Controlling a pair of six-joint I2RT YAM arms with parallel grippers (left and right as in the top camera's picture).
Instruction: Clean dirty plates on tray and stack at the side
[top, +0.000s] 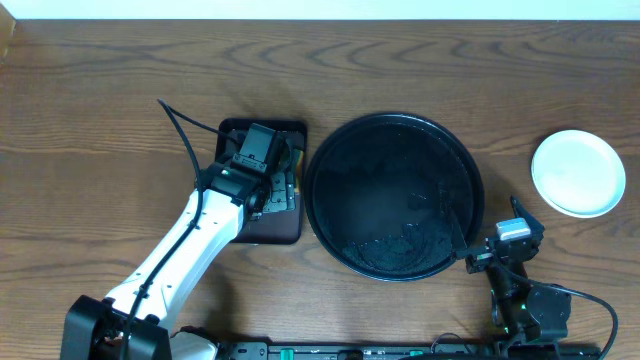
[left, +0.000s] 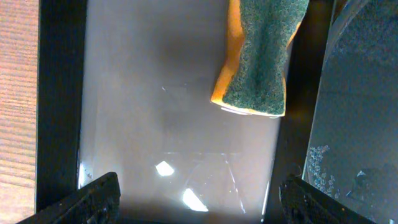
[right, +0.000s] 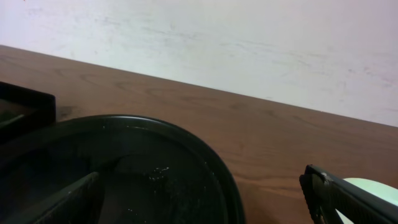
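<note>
At centre frame, round glossy black tray (top: 395, 190), low-rimmed, droplet-speckled, bare wood-grain table (top: 120, 80) beyond its upper edge. At right edge, pale smooth plates (top: 578, 172), well apart from tray, count indiscernible. Left gripper (left: 202, 202) spread wide, holding nothing, above rectangular dark tray (top: 285, 228) near coarse green-and-yellow sponge (left: 264, 62); right gripper (right: 199, 205) fully spread, holding nothing, at round tray's lower-right rim.

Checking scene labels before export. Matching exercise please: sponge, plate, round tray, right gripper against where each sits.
1 sponge
2 plate
3 round tray
4 right gripper

a on the bare table, far right
b open, at the round tray's right rim
c in the small rectangular tray
d mid-table, black, no plates on it

Pairs: 1-c, 2-a, 3-d, 4-b
</note>
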